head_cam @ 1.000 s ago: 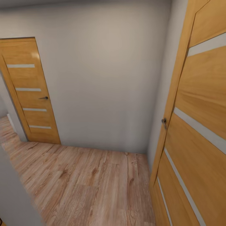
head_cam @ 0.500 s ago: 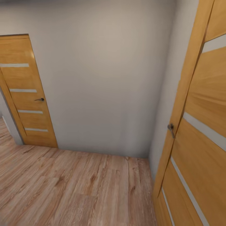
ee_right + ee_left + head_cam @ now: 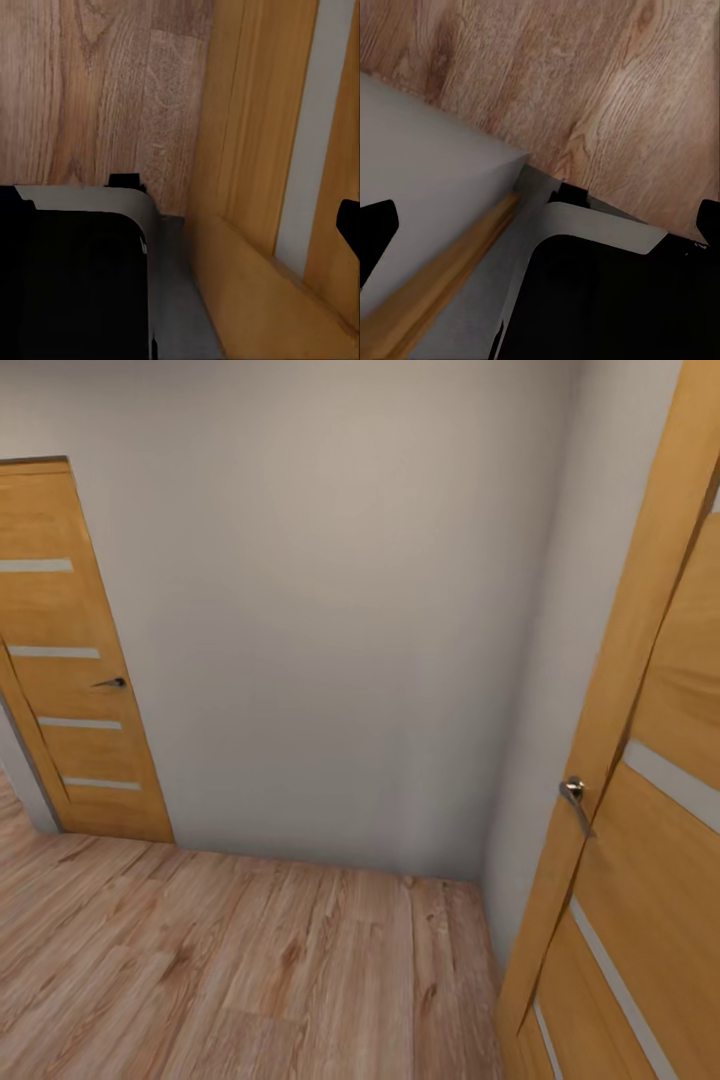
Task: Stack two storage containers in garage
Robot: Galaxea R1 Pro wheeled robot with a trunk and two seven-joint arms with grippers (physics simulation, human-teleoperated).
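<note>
The two storage containers are out of view. I am in a hallway with a light wood-plank floor (image 3: pixel 250 960) and a plain grey-white wall (image 3: pixel 330 610) ahead. In the left wrist view my left gripper (image 3: pixel 540 225) is open, with black fingertips (image 3: pixel 375 225) far apart at the frame's edges and nothing between them. It hangs over the planks, beside a grey wall corner (image 3: pixel 427 165). My right gripper (image 3: pixel 180 217) is open and holds nothing, one fingertip (image 3: pixel 349 225) showing against a wooden door (image 3: pixel 255 150).
A shut wooden door (image 3: pixel 70 660) with pale glass slits stands at the far left. A second such door (image 3: pixel 640 810) with a metal handle (image 3: pixel 575 800) is very close on my right. The robot's dark base (image 3: pixel 607 300) sits near the wall corner.
The camera has moved forward and turned slightly right: the left door has slid toward the frame's edge, the right door looms larger, and the grey wall near the lower left has gone.
</note>
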